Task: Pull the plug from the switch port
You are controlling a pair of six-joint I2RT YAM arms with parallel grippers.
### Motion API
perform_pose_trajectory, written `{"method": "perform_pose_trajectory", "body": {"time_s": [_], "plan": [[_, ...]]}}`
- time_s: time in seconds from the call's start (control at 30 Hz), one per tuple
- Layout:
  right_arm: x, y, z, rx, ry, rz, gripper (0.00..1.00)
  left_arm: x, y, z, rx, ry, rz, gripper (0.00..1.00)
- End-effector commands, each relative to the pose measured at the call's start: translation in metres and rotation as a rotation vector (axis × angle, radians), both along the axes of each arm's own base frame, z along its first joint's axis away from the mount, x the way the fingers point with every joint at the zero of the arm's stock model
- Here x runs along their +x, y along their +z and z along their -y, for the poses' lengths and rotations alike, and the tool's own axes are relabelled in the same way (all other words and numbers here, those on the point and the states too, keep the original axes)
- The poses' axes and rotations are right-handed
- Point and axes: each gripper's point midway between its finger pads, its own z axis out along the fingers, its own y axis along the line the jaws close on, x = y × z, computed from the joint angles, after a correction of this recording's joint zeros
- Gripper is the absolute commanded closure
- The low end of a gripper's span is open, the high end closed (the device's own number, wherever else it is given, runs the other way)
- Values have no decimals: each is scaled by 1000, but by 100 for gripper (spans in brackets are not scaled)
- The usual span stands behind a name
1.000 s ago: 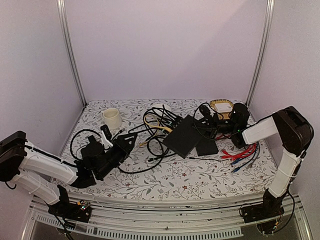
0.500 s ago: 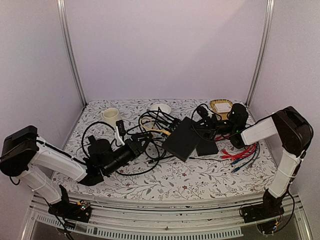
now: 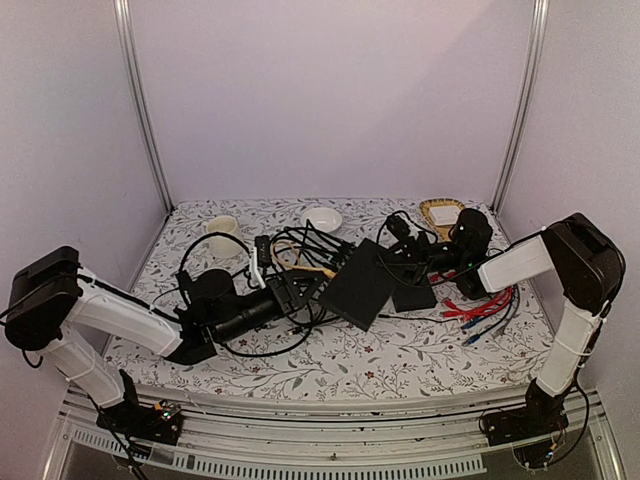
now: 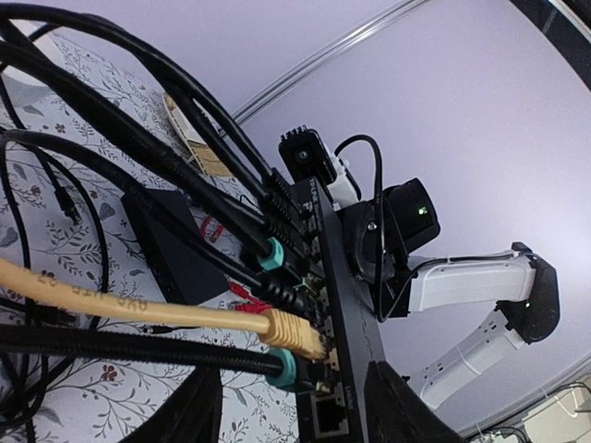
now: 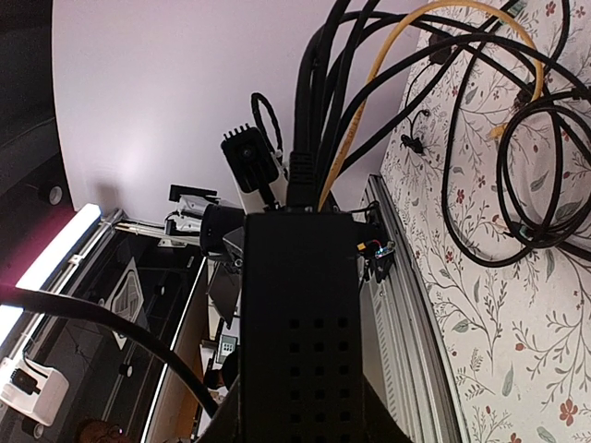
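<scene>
The switch [image 3: 360,282] is a flat black box, tilted up off the table, with several cables plugged into its port edge [image 4: 334,305]. My right gripper [image 3: 408,258] is shut on its far end; the vented side of the switch [image 5: 300,341] fills the gap between the jaws in the right wrist view. My left gripper [image 3: 298,292] is open just in front of the ports. Its fingers [image 4: 199,411] stand either side of a yellow plug [image 4: 294,334] and a teal-booted black plug [image 4: 286,371]. One port [image 4: 328,417] below them is empty.
A shorter black box [image 3: 413,294] lies beside the switch. Black cables [image 3: 300,255] tangle across the middle. A cream mug [image 3: 222,228], a white bowl [image 3: 322,218] and a wicker basket [image 3: 442,212] stand at the back. Red and blue cables [image 3: 485,305] lie at right.
My left arm has reached right, bringing its open gripper up to the switch's port edge. The right gripper has shifted the switch slightly left and kept it tilted.
</scene>
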Motion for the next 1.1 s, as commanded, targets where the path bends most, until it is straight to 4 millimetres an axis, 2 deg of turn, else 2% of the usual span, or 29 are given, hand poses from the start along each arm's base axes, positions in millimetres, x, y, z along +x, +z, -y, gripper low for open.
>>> {"method": "perform_pose_trajectory", "body": {"time_s": [0.0, 0.23, 0.53, 1.07], "plan": [[-7, 37, -2, 78, 14, 155, 98, -1, -2, 5, 46, -20, 6, 45], [-9, 37, -5, 81, 20, 157, 98, -1, 0, 11, 54, -30, 11, 48], [-9, 37, -5, 83, 21, 157, 98, 1, 1, 12, 58, -29, 14, 60], [-9, 35, -6, 88, 26, 150, 98, -4, 4, 21, 36, -78, 25, 72]]}}
